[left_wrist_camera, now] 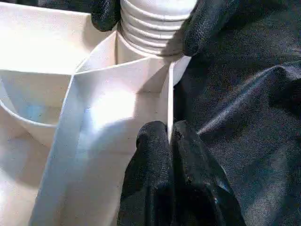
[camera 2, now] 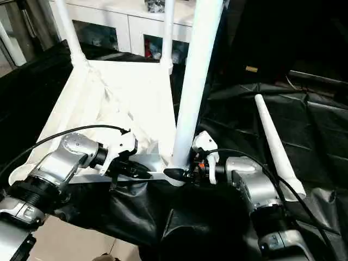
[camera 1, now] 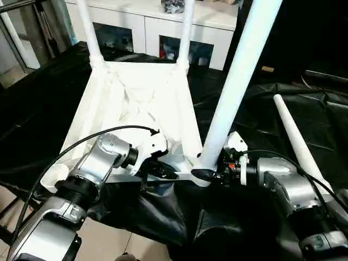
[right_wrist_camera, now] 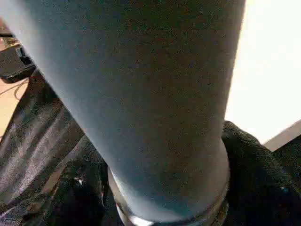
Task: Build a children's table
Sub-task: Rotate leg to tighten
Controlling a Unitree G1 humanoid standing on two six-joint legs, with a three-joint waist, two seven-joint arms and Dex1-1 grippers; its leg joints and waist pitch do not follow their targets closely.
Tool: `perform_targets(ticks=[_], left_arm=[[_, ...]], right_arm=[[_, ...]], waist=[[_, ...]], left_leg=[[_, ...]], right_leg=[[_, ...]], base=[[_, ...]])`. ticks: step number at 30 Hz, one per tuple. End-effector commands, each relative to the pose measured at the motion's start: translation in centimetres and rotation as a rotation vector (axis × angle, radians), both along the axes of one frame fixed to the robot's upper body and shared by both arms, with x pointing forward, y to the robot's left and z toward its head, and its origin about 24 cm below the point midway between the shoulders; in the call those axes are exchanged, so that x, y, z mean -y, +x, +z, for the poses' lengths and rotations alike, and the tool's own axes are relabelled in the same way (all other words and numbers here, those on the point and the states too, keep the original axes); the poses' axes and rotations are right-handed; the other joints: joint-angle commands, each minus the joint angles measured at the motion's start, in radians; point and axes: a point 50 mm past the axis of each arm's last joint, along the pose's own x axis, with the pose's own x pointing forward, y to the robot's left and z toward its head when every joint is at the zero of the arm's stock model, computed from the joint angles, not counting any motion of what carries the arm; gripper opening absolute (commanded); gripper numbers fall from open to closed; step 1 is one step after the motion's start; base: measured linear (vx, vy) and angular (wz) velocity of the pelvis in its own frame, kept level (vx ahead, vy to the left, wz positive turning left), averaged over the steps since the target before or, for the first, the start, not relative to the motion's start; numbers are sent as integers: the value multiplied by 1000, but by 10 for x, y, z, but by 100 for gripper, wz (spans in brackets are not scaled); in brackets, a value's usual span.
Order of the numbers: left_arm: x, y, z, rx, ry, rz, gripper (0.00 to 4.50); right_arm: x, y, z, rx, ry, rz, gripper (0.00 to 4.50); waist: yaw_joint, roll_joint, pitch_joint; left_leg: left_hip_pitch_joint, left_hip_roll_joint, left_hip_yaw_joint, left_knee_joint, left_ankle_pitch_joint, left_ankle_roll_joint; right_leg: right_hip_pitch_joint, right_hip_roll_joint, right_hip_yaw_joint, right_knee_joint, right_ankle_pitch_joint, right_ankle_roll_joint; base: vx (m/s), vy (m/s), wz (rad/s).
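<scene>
White tabletop [camera 1: 136, 103] upside down, three legs [camera 1: 239, 81] upright in sockets, fourth leg [camera 1: 299, 144] apparently lying loose beside it.

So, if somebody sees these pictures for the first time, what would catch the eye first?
Probably the white tabletop, lying upside down on the black-draped work table, with two legs standing at its far corners. Next, the thick leg rising from the near corner socket, with the right gripper around its base and the left gripper pinching the tabletop's edge beside it. A fourth leg lies loose at the right.

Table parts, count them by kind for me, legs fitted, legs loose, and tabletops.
Legs standing in the tabletop's corner sockets: 3
Loose leg lying on the black cloth: 1
Tabletop, upside down: 1
Total: 5
</scene>
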Motion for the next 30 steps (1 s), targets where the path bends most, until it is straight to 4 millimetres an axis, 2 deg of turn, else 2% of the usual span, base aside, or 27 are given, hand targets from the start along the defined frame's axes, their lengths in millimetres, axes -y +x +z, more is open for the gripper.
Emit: perform_targets(ticks=[1, 3, 5, 7, 8, 9, 10, 12, 13, 14, 19, 20, 21, 23, 24, 25, 27, 28, 29, 30], left_arm=[[17, 5, 8, 35, -53, 31, 0], [18, 7, 7, 38, -53, 47, 0], [25, 16, 7, 56, -60, 165, 0], [35, 23, 5, 73, -67, 271, 0], [41, 26, 4, 76, -76, 311, 0], [42, 26, 4, 76, -77, 318, 0], [46, 28, 4, 77, -83, 342, 0], [52, 30, 4, 78, -89, 375, 0], [57, 31, 4, 81, -95, 398, 0], [62, 31, 4, 85, -102, 408, 0], [70, 29, 7, 94, -120, 391, 0], [71, 28, 7, 94, -121, 386, 0], [71, 27, 7, 94, -124, 372, 0], [70, 25, 7, 98, -127, 339, 0], [69, 24, 7, 102, -127, 322, 0], [69, 24, 7, 102, -127, 322, 0], [65, 21, 7, 99, -129, 268, 0], [63, 20, 6, 97, -127, 250, 0], [59, 18, 7, 91, -126, 219, 0], [55, 16, 7, 87, -125, 193, 0]], right_arm=[[-6, -2, -11, -45, -2, -38, 283], [-6, -1, -12, -46, -7, -58, 282], [-6, 10, -21, -51, -54, -226, 282], [-8, 22, -30, -72, -88, -429, 281], [-11, 27, -33, -89, -79, -511, 281], [-11, 27, -33, -93, -78, -525, 281], [-14, 30, -35, -109, -68, -578, 281], [-17, 32, -35, -126, -54, -631, 280], [-23, 34, -36, -145, -43, -672, 280], [-27, 36, -37, -146, -43, -691, 280], [-38, 37, -36, -125, -24, -687, 280], [-39, 37, -36, -125, -17, -684, 315], [-40, 38, -35, -126, 0, -679, 315], [-43, 39, -32, -131, 38, -666, 352], [-43, 39, -31, -127, 42, -658, 360], [-43, 39, -31, -127, 42, -658, 368], [-40, 38, -25, -84, 38, -595, 377], [-39, 38, -23, -64, 35, -566, 395], [-36, 34, -19, -31, 40, -487, 395], [-34, 31, -16, -3, 40, -419, 395]], waist=[[-6, 3, -66], [-7, 1, -62], [-17, 2, -57], [-23, 2, -58], [-26, 1, -59], [-28, 2, -59], [-37, 0, -60], [-37, -1, -61], [-39, 3, -61], [-41, 1, -62], [-38, 3, -65], [-39, 4, -64], [-39, 4, -64], [-41, 6, -63], [-41, 8, -63], [-43, 7, -63], [-43, 4, -63], [-43, 3, -65], [-42, 5, -65], [-39, 6, -64]], left_leg=[[9, 20, 6, -58, -203, 30], [9, 18, 5, -60, -224, 22], [10, 15, 4, -62, -251, 6], [11, 11, 0, -64, -271, -14], [9, 10, -1, -63, -272, -19], [11, 10, -3, -64, -276, -22], [9, 6, -3, -62, -283, -18], [11, 8, -2, -61, -273, 1], [11, 8, 0, -61, -269, 6], [8, 7, 0, -61, -261, 3], [7, 9, 1, -61, -251, 17], [7, 10, 1, -61, -252, 18], [7, 9, 2, -62, -257, 19], [7, 9, 2, -62, -265, 19], [9, 10, 1, -63, -270, 20], [7, 10, 1, -63, -274, 21], [7, 10, 1, -64, -275, 24], [5, 10, 2, -63, -260, 28], [7, 12, 3, -63, -251, 31], [7, 12, 2, -63, -252, 34]], right_leg=[[49, -65, 36, -62, -205, -217], [50, -66, 34, -69, -255, -204], [44, -64, 34, -77, -325, -184], [46, -67, 31, -83, -402, -158], [47, -68, 32, -83, -410, -152], [46, -68, 30, -85, -424, -147], [47, -67, 29, -91, -457, -129], [44, -66, 31, -92, -427, -134], [42, -63, 32, -90, -402, -144], [44, -62, 31, -88, -393, -148], [47, -62, 32, -82, -328, -166], [47, -62, 32, -82, -324, -167], [47, -62, 32, -82, -322, -170], [47, -61, 32, -83, -328, -171], [46, -62, 33, -84, -332, -171], [47, -61, 32, -84, -332, -171], [47, -62, 32, -84, -344, -169], [50, -62, 33, -83, -323, -171], [47, -62, 34, -81, -302, -177], [49, -61, 33, -81, -297, -178]], base=[[0, 0, 0], [0, 0, 0], [0, 0, 0], [0, 0, 0], [0, 0, 0], [0, 0, 0], [0, 0, 0], [0, 0, 0], [0, 0, 0], [0, 0, 0], [0, 0, 0], [0, 0, 0], [0, 0, 0], [0, 0, 0], [0, 0, 0], [0, 0, 0], [0, 0, 0], [0, 0, 0], [0, 0, 0], [0, 0, 0]])
